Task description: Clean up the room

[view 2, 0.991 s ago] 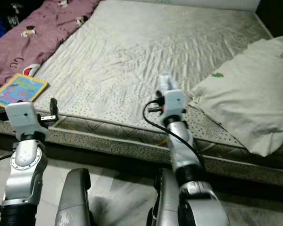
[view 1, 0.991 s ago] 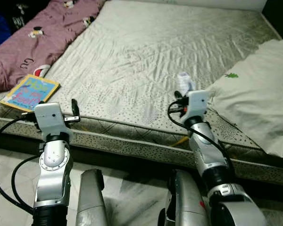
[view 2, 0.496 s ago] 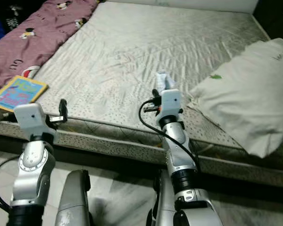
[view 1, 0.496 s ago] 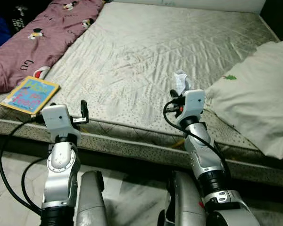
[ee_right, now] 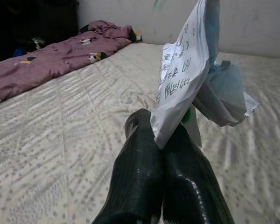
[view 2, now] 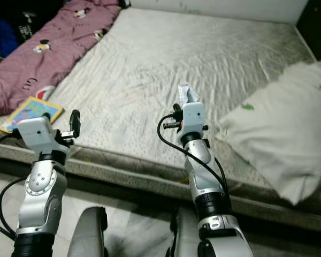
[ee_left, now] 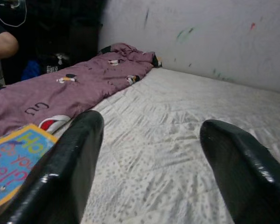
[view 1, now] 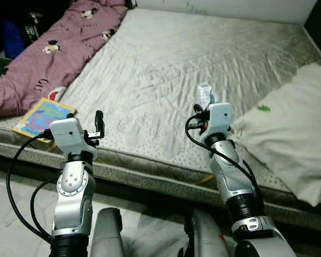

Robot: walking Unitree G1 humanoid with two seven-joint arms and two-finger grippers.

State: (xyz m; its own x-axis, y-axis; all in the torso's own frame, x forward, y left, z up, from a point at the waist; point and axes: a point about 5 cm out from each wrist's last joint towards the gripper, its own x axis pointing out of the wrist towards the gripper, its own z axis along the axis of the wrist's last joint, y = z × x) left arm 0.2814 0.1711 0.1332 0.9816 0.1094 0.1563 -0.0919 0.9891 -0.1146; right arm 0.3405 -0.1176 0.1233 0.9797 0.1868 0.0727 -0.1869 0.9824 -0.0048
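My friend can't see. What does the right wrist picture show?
The right end effector pinches a crumpled printed paper wrapper above a grey mattress. A purple blanket lies along the mattress's left edge.

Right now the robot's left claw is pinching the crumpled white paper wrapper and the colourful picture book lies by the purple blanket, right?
Not quite. The right claw, not the left, pinches the crumpled white paper wrapper, as the right wrist view shows. The left claw is open with nothing between its fingers. The colourful picture book does lie by the purple blanket at the mattress edge.
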